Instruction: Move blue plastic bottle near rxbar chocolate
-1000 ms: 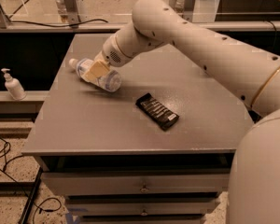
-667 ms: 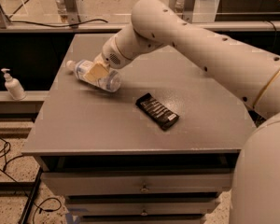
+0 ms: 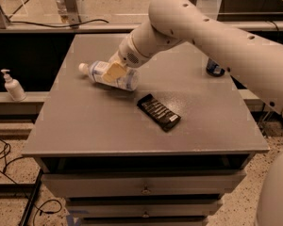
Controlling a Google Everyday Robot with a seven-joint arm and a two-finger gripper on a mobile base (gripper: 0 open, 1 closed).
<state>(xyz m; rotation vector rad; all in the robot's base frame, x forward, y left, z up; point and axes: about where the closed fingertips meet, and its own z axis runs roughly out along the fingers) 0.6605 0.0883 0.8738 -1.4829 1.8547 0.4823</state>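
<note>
The blue plastic bottle, clear with a white cap and pale label, lies on its side at the table's left middle, cap pointing left. My gripper comes in from the upper right and is shut on the bottle's middle; one tan finger pad shows across the label. I cannot tell whether the bottle rests on the table or hangs just above it. The rxbar chocolate, a flat black wrapper with pale stripes, lies on the table just right of and in front of the bottle, a short gap apart.
A dark blue soda can stands at the table's right, partly hidden behind my arm. A white pump dispenser stands on a low ledge left of the grey table. Drawers sit below the front edge. Cables lie on the floor at left.
The gripper and the bottle have shifted a little to the right, toward the rxbar chocolate. The bar has not moved.
</note>
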